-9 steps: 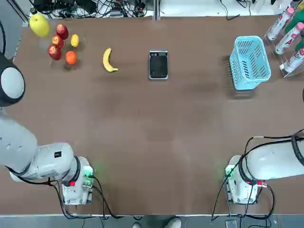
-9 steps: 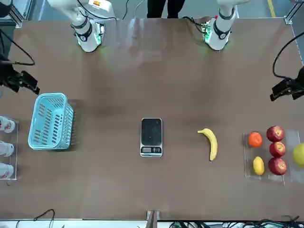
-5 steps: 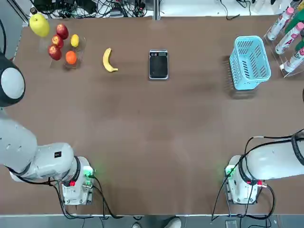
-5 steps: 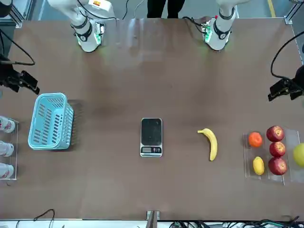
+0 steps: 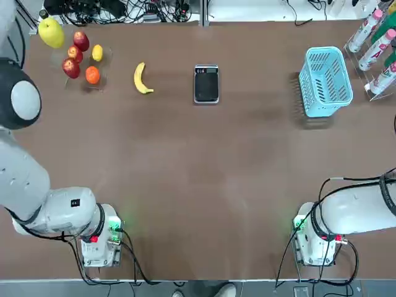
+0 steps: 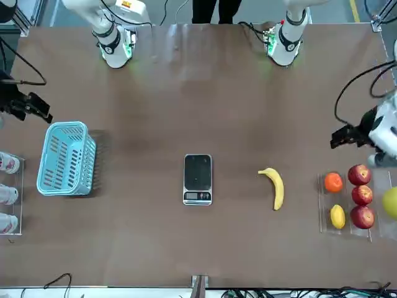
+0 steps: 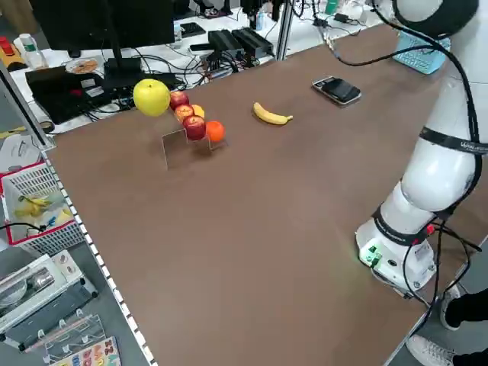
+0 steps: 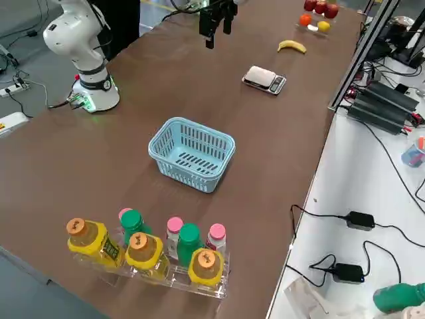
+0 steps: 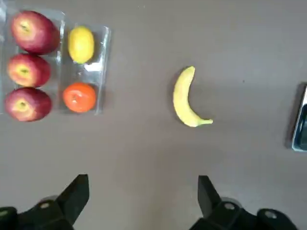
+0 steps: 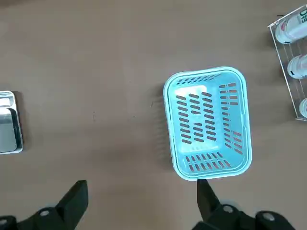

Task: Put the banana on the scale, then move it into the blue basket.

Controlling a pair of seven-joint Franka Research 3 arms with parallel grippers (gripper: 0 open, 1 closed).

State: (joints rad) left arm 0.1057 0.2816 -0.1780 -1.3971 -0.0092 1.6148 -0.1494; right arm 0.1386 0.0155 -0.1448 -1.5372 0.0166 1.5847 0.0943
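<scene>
The banana [image 5: 142,78] lies flat on the brown table, between the fruit tray and the scale [image 5: 206,83]. The scale's black top is bare. Far off on my right side stands the blue basket [image 5: 325,80], with nothing inside [image 10: 208,122]. My left gripper [image 6: 349,135] hangs open high above the table near the fruit tray; its wrist view looks down on the banana [image 9: 184,98] beyond its spread fingers [image 9: 79,191]. My right gripper [image 6: 28,107] hangs open high up beside the basket [image 6: 65,158], holding nothing.
A clear tray [image 6: 325,202] holds three red apples, an orange and a lemon [image 6: 337,216], with a big yellow fruit [image 6: 391,202] beside it. Bottles in a rack [image 8: 143,249] stand past the basket. Cables and equipment line the far table edge.
The left arm has swung inward over the table; its gripper has shifted from the table's edge toward the fruit tray and banana. The right arm, banana, scale and basket have not moved.
</scene>
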